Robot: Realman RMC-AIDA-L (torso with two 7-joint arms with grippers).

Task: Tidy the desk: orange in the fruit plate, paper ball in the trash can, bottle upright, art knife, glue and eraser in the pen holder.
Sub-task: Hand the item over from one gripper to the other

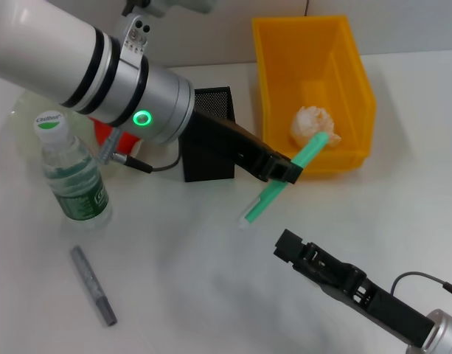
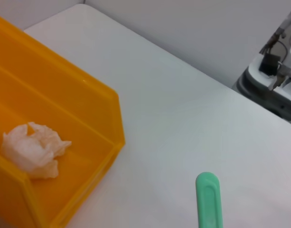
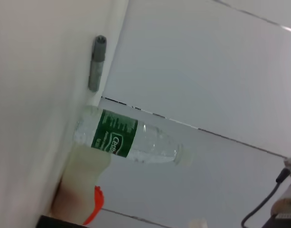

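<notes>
My left gripper [image 1: 283, 171] is shut on the mint-green glue [image 1: 266, 200] and holds it tilted above the table, between the black mesh pen holder [image 1: 214, 110] and the yellow trash can [image 1: 314, 66]. The glue's end also shows in the left wrist view [image 2: 209, 199]. The paper ball [image 1: 314, 125] lies inside the trash can [image 2: 64, 114]. The bottle [image 1: 72, 173] stands upright at the left. The grey art knife [image 1: 93, 286] lies on the table in front of it. The orange [image 1: 102, 133] is mostly hidden behind my left arm, by the fruit plate [image 1: 19, 122]. The eraser is out of view. My right gripper [image 1: 288, 247] is low at the front right.
The pen holder is partly covered by my left arm. The right wrist view shows the art knife [image 3: 96, 61] and the bottle [image 3: 131, 140]. A cable [image 1: 137, 164] runs off my left wrist. The table's far right edge shows in the left wrist view.
</notes>
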